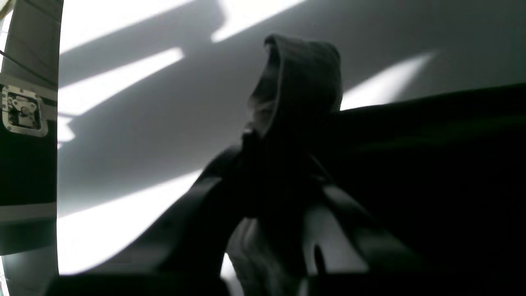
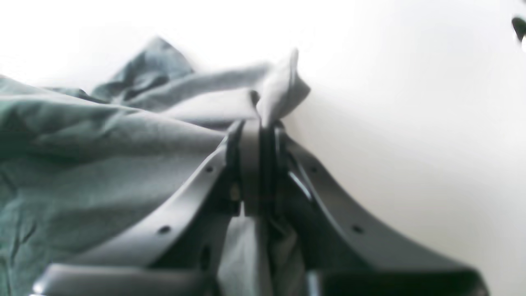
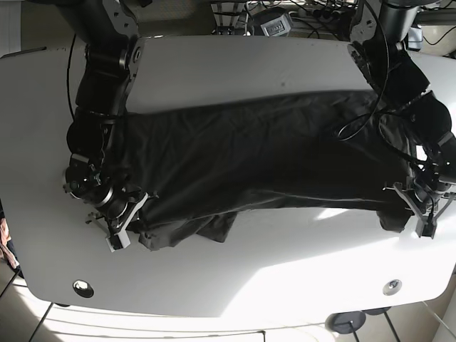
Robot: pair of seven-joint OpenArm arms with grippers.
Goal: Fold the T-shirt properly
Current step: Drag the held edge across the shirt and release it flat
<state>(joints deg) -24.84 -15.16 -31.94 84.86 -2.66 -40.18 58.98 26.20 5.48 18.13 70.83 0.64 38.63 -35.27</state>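
Note:
A dark T-shirt point(image 3: 263, 153) is held up, stretched wide over the white table point(image 3: 235, 68), with a loose flap point(image 3: 214, 226) hanging toward the front edge. In the base view my right gripper point(image 3: 127, 217) is at the shirt's left end. The right wrist view shows that gripper point(image 2: 263, 125) shut on a bunched corner of the grey-green cloth point(image 2: 283, 84). At the shirt's right end is my left gripper point(image 3: 410, 203). Seen from the left wrist, it point(image 1: 283, 139) is shut on a fold of dark fabric point(image 1: 302, 78) that sticks up past the fingertips.
A black case with a metal latch point(image 1: 24, 111) stands beyond the table's edge in the left wrist view. Two round holes point(image 3: 83, 288) point(image 3: 391, 286) mark the table's front corners. Cables point(image 3: 274, 18) lie at the back edge.

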